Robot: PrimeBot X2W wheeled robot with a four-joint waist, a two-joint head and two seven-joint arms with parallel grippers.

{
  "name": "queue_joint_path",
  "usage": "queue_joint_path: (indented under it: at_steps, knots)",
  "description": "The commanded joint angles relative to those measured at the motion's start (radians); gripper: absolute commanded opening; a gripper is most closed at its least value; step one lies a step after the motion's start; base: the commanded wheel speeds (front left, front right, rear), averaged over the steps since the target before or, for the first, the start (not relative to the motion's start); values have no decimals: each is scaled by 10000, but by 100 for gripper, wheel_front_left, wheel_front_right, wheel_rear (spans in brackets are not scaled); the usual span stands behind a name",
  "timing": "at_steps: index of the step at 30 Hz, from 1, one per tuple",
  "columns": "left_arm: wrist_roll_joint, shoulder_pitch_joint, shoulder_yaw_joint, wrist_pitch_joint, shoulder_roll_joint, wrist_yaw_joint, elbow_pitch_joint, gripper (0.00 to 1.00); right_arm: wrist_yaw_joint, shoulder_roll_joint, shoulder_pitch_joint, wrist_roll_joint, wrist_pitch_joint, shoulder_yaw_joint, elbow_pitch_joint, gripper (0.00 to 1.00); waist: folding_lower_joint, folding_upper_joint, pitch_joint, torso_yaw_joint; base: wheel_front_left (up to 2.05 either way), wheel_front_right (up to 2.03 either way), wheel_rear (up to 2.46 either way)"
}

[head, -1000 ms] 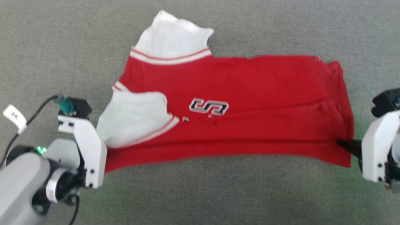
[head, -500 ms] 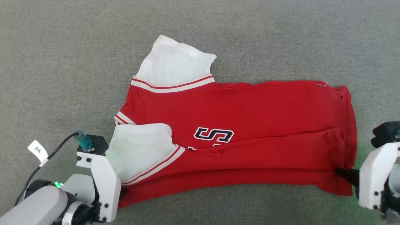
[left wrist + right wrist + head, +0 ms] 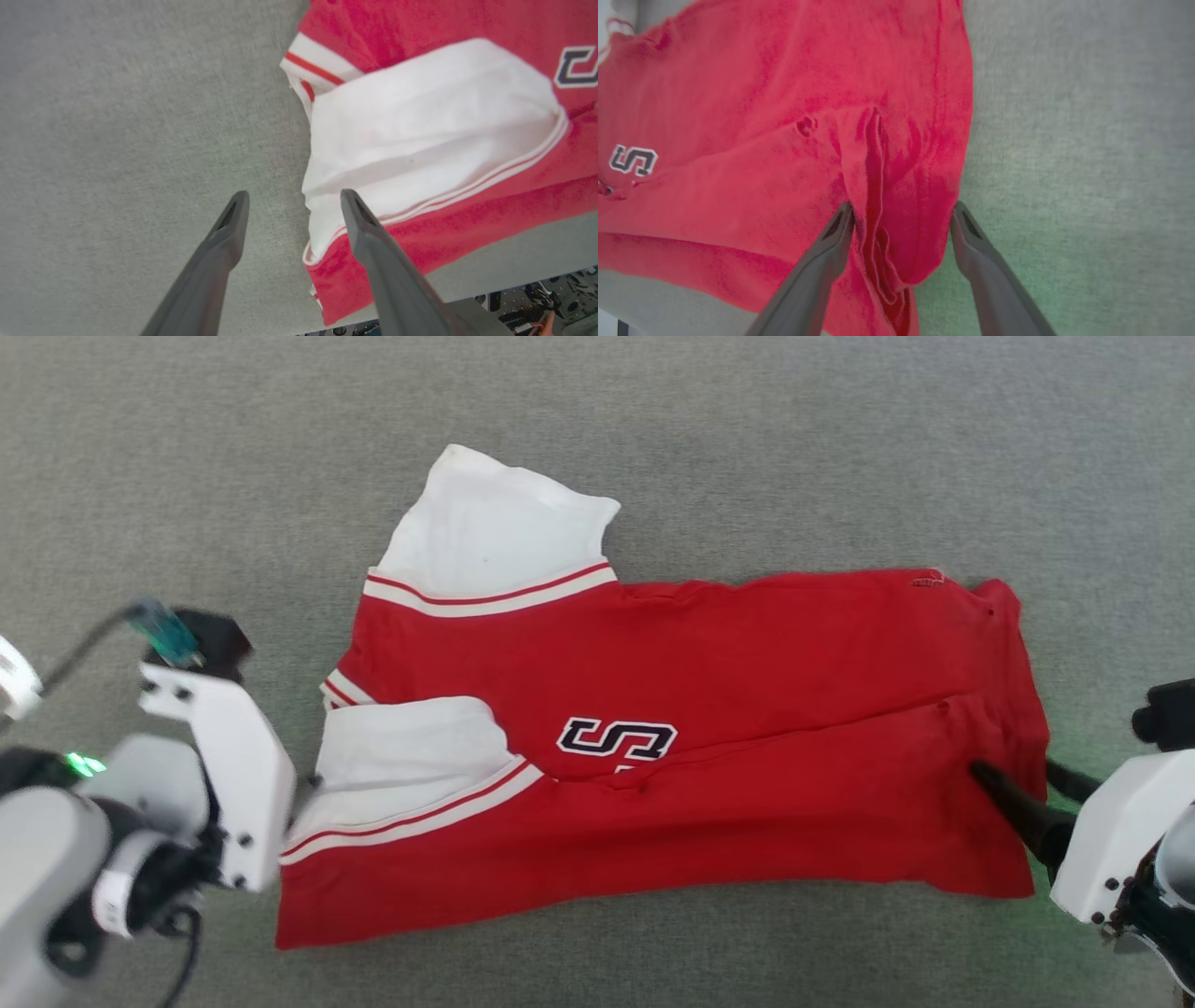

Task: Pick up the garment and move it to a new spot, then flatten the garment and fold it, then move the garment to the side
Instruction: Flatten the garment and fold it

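On the grey, carpet-like table [image 3: 187, 448]: matte napped cover, so cloth will drag on it, not slide. The table edge shows in the left wrist view, with dark clutter [image 3: 537, 303] below it, possibly cabling but too blurred to call.

The garment [image 3: 747, 644] lies mid-table, long axis left-right and mostly flat. Its near strip looks folded up over the body, clipping the logo [image 3: 616, 739].

I'd judge it light and limp: it will sag and bunch between grip points, and is neither fragile nor slippery. Best holds are the near corners or the doubled end edges, pinching through all layers.

The white sleeve [image 3: 411, 747] sits loose on the left end and is likely to flop on a lift. A bunched ridge [image 3: 875, 186] stands at the right end.

- left pincer [image 3: 292, 200]: open, one finger over bare table, the other over the sleeve edge, holding nothing.
- right pincer [image 3: 902, 207]: open, straddling the ridge, not clamped.
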Motion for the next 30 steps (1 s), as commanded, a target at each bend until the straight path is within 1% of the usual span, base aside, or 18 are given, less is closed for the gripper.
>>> queue_joint_path:
  at_steps: [1, 3, 6, 7, 10, 15, 19, 22, 24, 27, 30]
  knots:
    - [160, -220, 121, 132, 156, 18, -104, 100, -41, 83, 75, 69, -273, -46, -136, 100, 0, 0, 2, -89, 0, 0, 0]
    - [242, -575, 233, 308, 359, 2, -294, 100, -27, 90, 128, 41, -838, -143, -429, 100, 0, 0, 29, -221, 0, 0, 0]
    - [425, -1186, 420, 422, 528, -144, -329, 100, -27, 241, 86, -146, -1904, -220, -767, 100, 0, 0, 98, -473, 0, 0, 0]
    - [476, -1630, 532, 377, 471, -367, -163, 100, -27, 314, -57, -316, -2744, -240, -887, 100, 0, 0, 160, -696, 0, 0, 0]
    - [551, -2232, 590, 462, 361, -697, 412, 100, -27, 600, -303, -453, -4124, -206, -929, 100, 0, 0, 234, -1098, 0, 0, 0]
    - [796, -3350, 692, 234, -73, -1294, 1769, 100, -27, 748, -731, -931, -6067, 379, -847, 100, 0, 0, 430, -1844, 0, 0, 0]
    - [976, -4180, 668, -66, -434, -1874, 3011, 100, -27, 910, -1023, -1369, -7508, 863, -584, 100, 0, 0, 604, -2387, 0, 0, 0]
    - [1034, -4688, 635, -257, -770, -2242, 3985, 100, -27, 1080, -1168, -1260, -8219, 1143, -312, 100, 0, 0, 729, -2718, 0, 0, 0]
    - [897, -4928, 535, -97, -969, -2547, 4589, 100, -27, 1095, -1264, -1256, -8500, 1361, -162, 100, 0, 0, 806, -2910, 0, 0, 0]
    - [1027, -5331, 423, 0, -1142, -2771, 5462, 100, -27, 1087, -1365, -1348, -8822, 1604, 47, 100, 0, 0, 934, -3135, 0, 0, 0]
    - [1082, -5549, 318, 72, -1363, -2788, 6334, 100, -27, 1111, -1490, -1379, -9038, 1883, 255, 100, 0, 0, 1034, -3295, 0, 0, 0]
